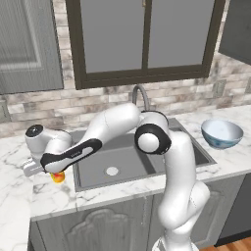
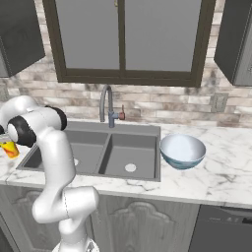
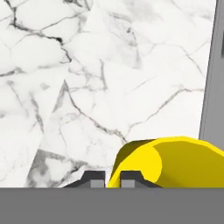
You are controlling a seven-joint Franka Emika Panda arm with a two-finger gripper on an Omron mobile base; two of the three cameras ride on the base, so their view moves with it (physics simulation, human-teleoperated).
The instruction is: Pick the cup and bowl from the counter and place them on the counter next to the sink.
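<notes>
Cup (image 3: 175,162) seemingly tilted, mouth leftward

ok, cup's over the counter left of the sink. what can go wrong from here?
1. The gripper pinches just the cup's rim, so the cup could slip or tip when let go.
2. It hangs close to the sink edge and could roll in.
3. The bowl sits across the sink: a long reach over the faucet.
</notes>
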